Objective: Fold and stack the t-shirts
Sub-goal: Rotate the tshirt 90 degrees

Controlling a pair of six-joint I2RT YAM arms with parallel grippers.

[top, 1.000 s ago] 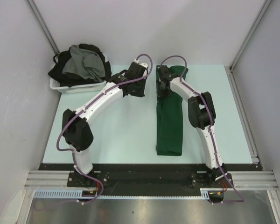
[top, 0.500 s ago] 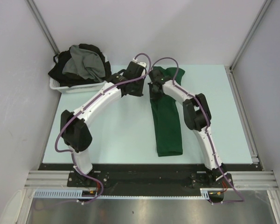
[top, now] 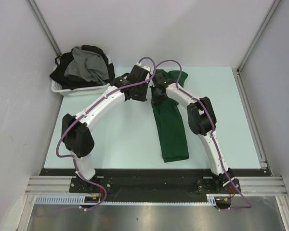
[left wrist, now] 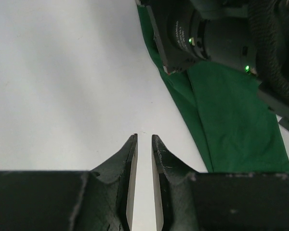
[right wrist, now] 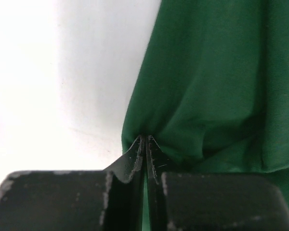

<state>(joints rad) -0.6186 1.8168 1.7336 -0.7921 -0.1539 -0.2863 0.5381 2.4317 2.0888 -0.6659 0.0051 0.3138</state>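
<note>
**Right hand pinching the green shirt, left hand empty beside it**

From above, the green shirt (top: pixel 171 130) lies as a long narrow strip down the middle of the table (top: pixel 120 134). Its lower end is near the bottom edge of the table and its upper end spreads out toward the top. Both my arms arch in to meet over that upper end. My right gripper (top: pixel 158 96) sits on the strip's left edge, and my left gripper (top: pixel 140 94) is just to the left of it, over bare table. This view is too far off to show how either hand's jaws stand.

My right wrist camera settles that for the right hand. The fingers are pressed together on the shirt's left edge, and the cloth gathers into folds that run up and to the right from the pinch. White table fills the left half of that frame.

My left wrist camera shows the left hand's jaws nearly closed, with only a thin slit between them and nothing in it. Pale table shows through the gap. The shirt runs down the right side of that frame, clear of my fingertips, and my right wrist fills the upper right corner with small green lights lit.

Only the top view shows the rest. A white basket (top: pixel 82 89) in the upper left corner of the table holds a grey shirt (top: pixel 89 65) heaped on black shirts (top: pixel 62 74), some of which hang over its rim.
</note>
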